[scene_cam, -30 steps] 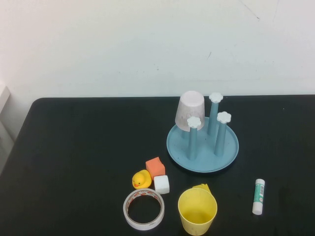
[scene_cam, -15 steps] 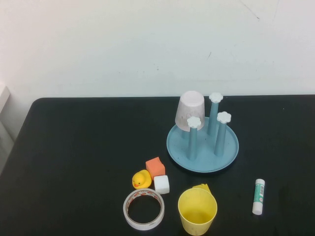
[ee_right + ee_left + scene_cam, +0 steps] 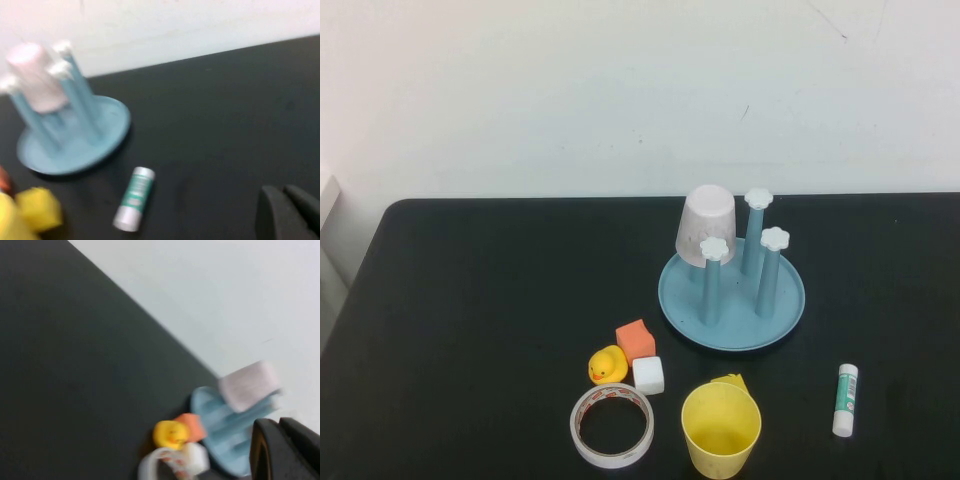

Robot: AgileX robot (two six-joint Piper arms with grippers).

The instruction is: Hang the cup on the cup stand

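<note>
Neither arm appears in the high view. Each gripper shows only at the corner of its own wrist view: the left gripper (image 3: 280, 450) is raised above the table's left part, and the right gripper (image 3: 285, 210) hangs over the right part. Both have their jaws fully closed and empty.

The black table (image 3: 490, 300) lies bare across most of its left half and along the far edge. All objects lie between just left of centre and the right.

One cup stand (image 3: 732, 300) sits right of centre with three free flower-capped pegs. One pale pink cup (image 3: 707, 224) hangs inverted on its far-left side. One yellow cup (image 3: 721, 430) stands upright, mouth up, at the near edge, apart from the stand. A small yellow cube (image 3: 730, 381) lies just behind it.

One tape roll (image 3: 611, 426), one glue stick (image 3: 845, 399), one rubber duck (image 3: 607, 365), one orange cube (image 3: 636, 340) and one white cube (image 3: 648, 375) are present.
</note>
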